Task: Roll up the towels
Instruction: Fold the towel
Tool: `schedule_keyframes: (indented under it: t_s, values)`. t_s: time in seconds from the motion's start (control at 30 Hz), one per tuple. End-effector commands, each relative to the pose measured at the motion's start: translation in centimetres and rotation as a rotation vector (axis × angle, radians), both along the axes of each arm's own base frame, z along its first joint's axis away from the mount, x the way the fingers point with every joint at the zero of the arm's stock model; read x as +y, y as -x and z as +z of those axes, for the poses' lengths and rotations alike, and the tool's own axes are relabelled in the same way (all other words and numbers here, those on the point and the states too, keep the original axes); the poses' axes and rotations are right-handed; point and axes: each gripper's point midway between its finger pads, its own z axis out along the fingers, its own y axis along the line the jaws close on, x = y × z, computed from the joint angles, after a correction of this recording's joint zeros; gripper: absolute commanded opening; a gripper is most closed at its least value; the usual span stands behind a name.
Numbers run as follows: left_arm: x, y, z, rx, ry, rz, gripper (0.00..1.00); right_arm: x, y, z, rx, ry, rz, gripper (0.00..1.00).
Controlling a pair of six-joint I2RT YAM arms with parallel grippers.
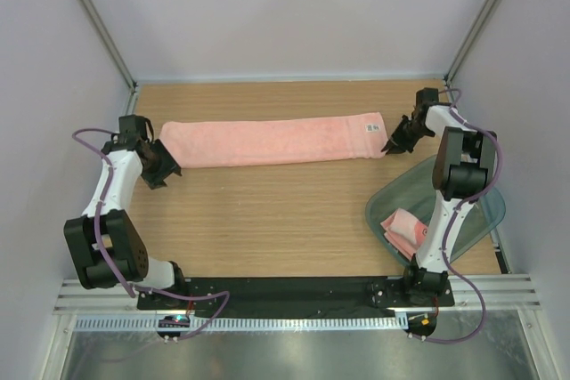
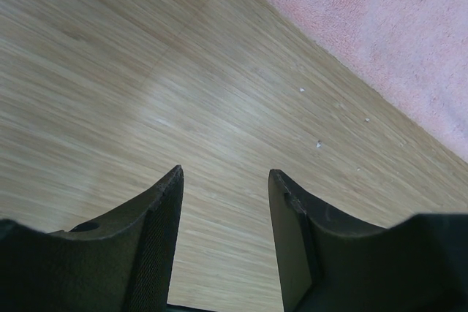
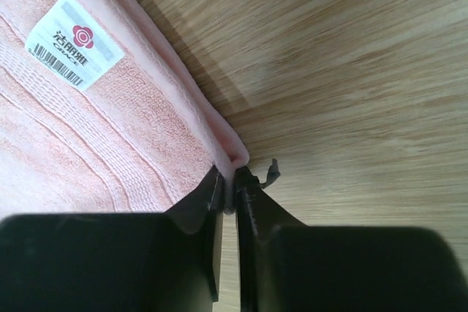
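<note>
A long pink towel (image 1: pixel 276 141) lies stretched flat across the far side of a wooden table (image 1: pixel 267 220). The right gripper (image 3: pixel 235 180) pinches its near right corner, fingers together on the cloth. The left gripper (image 2: pixel 225 180) hovers by the towel's left end, fingers apart, holding nothing. A second towel (image 1: pixel 403 227) sits crumpled in a plastic tub (image 1: pixel 488 215).
</note>
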Motion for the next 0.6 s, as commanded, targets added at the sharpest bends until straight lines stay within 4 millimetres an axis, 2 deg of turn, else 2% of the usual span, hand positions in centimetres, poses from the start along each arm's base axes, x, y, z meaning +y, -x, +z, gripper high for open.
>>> schedule_keyframes:
  t_s: [0.0, 0.13, 0.27, 0.37, 0.4, 0.43, 0.57]
  values:
    - [0.4, -0.7, 0.8, -0.051, -0.027, -0.012, 0.51, -0.5, -0.2, 0.3, -0.018, 0.024, 0.005, 0.12]
    - [0.2, -0.6, 0.8, -0.051, -0.029, -0.020, 0.50, -1.4, -0.1, 1.6, -0.038, 0.038, -0.009, 0.02]
    - [-0.2, -0.5, 0.7, -0.047, -0.034, -0.034, 0.50, -4.4, 0.3, 3.1, -0.054, 0.065, -0.067, 0.01]
    - [-0.7, -0.5, 0.6, -0.043, -0.032, -0.049, 0.50, -7.5, 0.8, 4.9, -0.071, 0.139, -0.109, 0.01]
    - [-0.8, -0.4, 0.4, -0.036, -0.027, -0.052, 0.50, -8.1, 1.1, 5.4, -0.065, 0.162, -0.115, 0.01]
    - [-1.0, -0.4, 0.3, -0.035, -0.016, -0.055, 0.50, -8.6, 0.9, 6.8, -0.092, 0.191, -0.120, 0.01]
    - [-2.4, -0.1, 0.4, -0.029, 0.048, -0.084, 0.50, -9.4, 0.5, 9.3, -0.130, 0.237, -0.129, 0.01]
